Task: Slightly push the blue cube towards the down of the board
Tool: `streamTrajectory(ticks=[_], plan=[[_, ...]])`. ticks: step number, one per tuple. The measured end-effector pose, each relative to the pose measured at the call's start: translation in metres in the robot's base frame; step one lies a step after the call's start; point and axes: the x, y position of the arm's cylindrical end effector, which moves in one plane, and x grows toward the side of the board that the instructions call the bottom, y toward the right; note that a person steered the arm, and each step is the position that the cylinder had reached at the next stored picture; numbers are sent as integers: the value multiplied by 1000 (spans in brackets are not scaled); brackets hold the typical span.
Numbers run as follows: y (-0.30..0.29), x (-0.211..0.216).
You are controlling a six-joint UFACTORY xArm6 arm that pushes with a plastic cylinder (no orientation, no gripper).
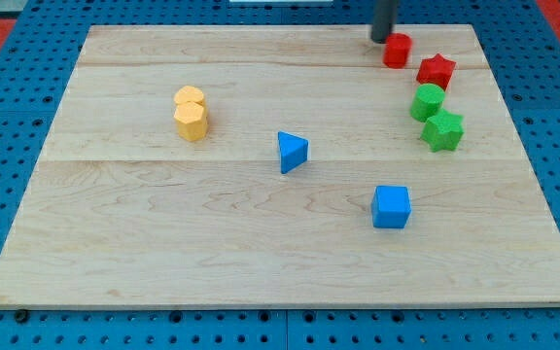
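The blue cube (392, 206) sits on the wooden board (163, 243), right of centre toward the view's bottom. My tip (381, 40) is at the view's top, right of centre, just left of a red block (397, 50). It is far from the blue cube and not touching it. A blue triangular block (292, 152) lies near the board's middle, up and left of the cube.
A red star block (436, 70) lies right of the red block. A green round block (428, 101) and a green star block (443, 130) sit below it. Two yellow blocks (191, 113) stand together at the left. Blue pegboard surrounds the board.
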Motion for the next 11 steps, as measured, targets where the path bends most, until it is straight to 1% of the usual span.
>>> streamTrajectory(ticks=[1, 2, 3, 4, 5, 7, 8, 9, 10, 11], plan=[[-24, 6], [-38, 27], [-37, 53], [-35, 63], [-22, 60], [17, 38], [17, 25], [-44, 53], [-60, 139], [-102, 185]])
